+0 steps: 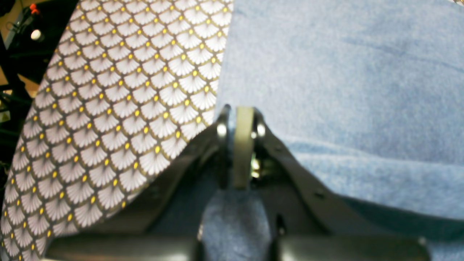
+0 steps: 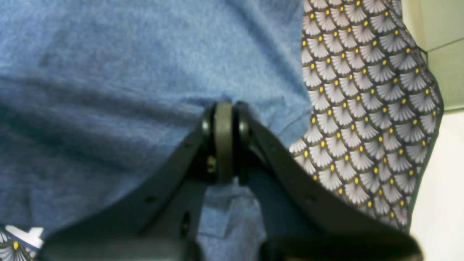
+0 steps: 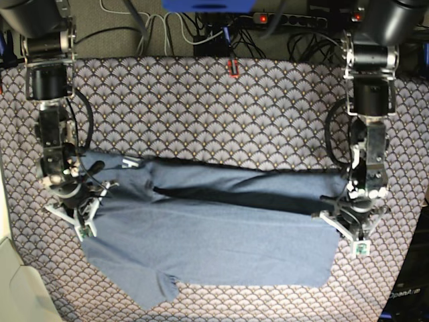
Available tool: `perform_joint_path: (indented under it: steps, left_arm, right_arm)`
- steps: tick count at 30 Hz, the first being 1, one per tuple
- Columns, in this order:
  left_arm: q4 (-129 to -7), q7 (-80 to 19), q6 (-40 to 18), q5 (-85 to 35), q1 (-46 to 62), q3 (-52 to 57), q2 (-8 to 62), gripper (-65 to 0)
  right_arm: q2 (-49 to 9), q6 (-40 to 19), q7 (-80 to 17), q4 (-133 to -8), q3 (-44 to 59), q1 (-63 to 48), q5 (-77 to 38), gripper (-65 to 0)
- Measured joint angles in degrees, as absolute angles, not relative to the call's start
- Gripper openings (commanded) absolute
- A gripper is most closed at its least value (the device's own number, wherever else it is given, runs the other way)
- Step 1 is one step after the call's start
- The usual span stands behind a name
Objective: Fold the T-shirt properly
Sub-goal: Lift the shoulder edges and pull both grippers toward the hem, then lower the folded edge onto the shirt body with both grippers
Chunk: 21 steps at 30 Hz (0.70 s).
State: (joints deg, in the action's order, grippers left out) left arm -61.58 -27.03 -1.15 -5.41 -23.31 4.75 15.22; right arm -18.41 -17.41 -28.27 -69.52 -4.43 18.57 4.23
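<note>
We see the grey fan-scale table cover (image 3: 214,100) spread wide, the T-shirt (image 3: 214,248) lying across its near half. Our left gripper (image 3: 351,213) and right gripper (image 3: 79,201) each pinch a fold of its edge.

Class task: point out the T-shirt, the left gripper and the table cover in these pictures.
T-shirt (image 3: 214,248): base view, middle of the flat blue panel.
Left gripper (image 1: 241,112): left wrist view, between its closed fingertips.
Table cover (image 3: 201,107): base view, bare patterned area.
</note>
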Motion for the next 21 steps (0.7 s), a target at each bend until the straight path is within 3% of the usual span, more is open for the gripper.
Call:
perform_joint_path:
  steps: [10,21]
  left_arm:
    - [-59.5,-27.0,-1.1,-5.4,-27.9,-1.9,16.2,-64.6]
    - [-56.9,-26.6,-1.1,-5.4,-27.8,-1.9,16.2,-64.6]
  right_arm:
    - [-17.9,-17.4,-27.8,-69.4,-4.4,18.9,7.7,-65.0]
    - [-16.7,-17.4,-25.6,-68.5,-4.4,19.1,8.7,-65.0]
